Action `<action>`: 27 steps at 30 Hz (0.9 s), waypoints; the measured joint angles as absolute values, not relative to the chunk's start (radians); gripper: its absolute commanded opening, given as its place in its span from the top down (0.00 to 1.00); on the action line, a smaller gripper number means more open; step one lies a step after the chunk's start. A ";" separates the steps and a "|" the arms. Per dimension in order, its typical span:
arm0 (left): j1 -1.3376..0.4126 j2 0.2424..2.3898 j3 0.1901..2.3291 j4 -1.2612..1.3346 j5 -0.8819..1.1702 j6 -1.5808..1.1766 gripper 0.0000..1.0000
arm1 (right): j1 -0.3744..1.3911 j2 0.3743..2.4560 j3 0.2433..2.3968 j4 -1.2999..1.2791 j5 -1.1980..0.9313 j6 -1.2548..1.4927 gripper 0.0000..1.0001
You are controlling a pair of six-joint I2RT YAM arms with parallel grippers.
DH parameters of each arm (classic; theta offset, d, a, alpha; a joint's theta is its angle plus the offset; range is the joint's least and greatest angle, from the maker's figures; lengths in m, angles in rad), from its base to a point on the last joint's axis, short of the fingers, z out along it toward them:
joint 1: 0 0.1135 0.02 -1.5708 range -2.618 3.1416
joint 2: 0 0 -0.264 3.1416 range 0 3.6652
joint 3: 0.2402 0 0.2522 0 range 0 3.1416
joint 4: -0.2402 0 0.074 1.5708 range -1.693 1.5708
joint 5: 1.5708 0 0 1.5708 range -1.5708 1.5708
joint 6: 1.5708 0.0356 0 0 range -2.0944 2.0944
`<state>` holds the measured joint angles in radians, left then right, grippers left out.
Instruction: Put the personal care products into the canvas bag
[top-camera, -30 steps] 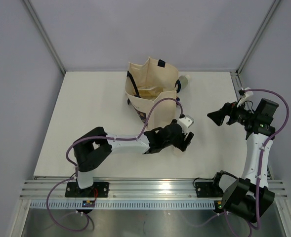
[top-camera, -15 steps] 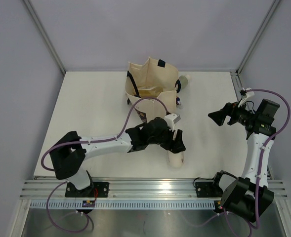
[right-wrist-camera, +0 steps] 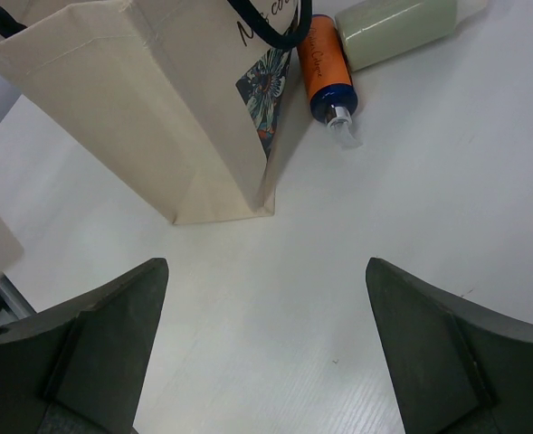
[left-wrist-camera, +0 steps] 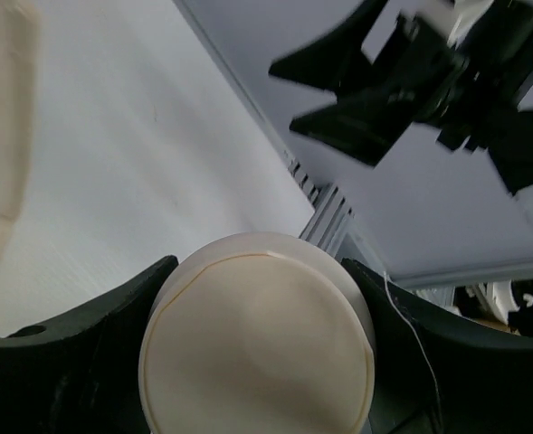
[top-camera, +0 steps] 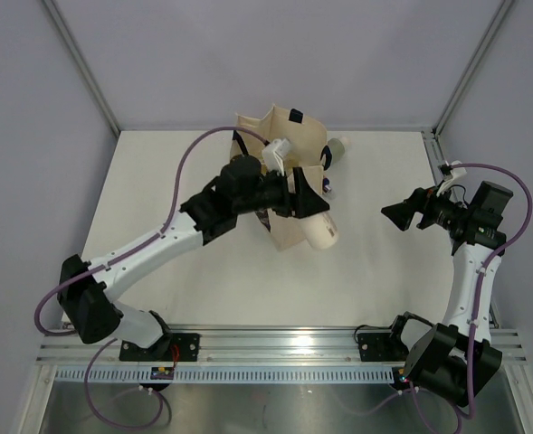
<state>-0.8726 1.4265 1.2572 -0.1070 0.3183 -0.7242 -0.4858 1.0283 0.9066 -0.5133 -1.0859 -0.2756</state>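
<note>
My left gripper (top-camera: 304, 201) is shut on the short beige bottle (top-camera: 321, 231) and holds it in the air in front of the right front side of the canvas bag (top-camera: 293, 136). In the left wrist view the bottle's round end (left-wrist-camera: 257, 334) fills the gap between the jaws. A sage-green bottle (right-wrist-camera: 397, 27) and an amber bottle (right-wrist-camera: 325, 68) lie on the table to the right of the bag (right-wrist-camera: 139, 99). My right gripper (right-wrist-camera: 266, 344) is open and empty, above the table to the right of the bag. The left arm hides the bag's inside.
The white table (top-camera: 157, 217) ends at an aluminium rail (top-camera: 275, 339) at the near edge. Grey walls close in the back and sides. The right gripper also shows in the left wrist view (left-wrist-camera: 411, 81).
My left arm has lifted the beige bottle from the table near the front edge and carried it up and back to the bag. The right arm has not moved.
</note>
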 measured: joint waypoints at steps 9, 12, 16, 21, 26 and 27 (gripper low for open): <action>-0.506 1.463 1.449 -0.136 0.392 -0.790 1.00 | -0.492 1.033 0.907 -0.514 -1.086 -0.276 0.01; -0.408 1.537 1.525 -0.134 0.400 -0.801 1.00 | -0.492 1.034 0.907 -0.514 -1.087 -0.276 0.00; -0.344 1.662 1.626 -0.167 0.397 -0.782 1.00 | -0.492 1.036 0.907 -0.515 -1.086 -0.276 0.00; -0.343 1.827 1.742 -0.262 0.392 -0.704 1.00 | -0.493 1.036 0.907 -0.519 -1.086 -0.276 0.00; -0.377 1.881 1.740 -0.383 0.358 -0.603 0.66 | -0.493 1.036 0.907 -0.519 -1.086 -0.276 0.00; -0.386 1.882 1.740 -0.405 0.344 -0.583 0.43 | -0.493 1.037 0.907 -0.519 -1.086 -0.277 0.01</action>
<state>-0.3859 1.8824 1.7401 -0.4049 0.3443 -0.5835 -0.4931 1.0370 0.9066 -0.5190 -1.0863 -0.2768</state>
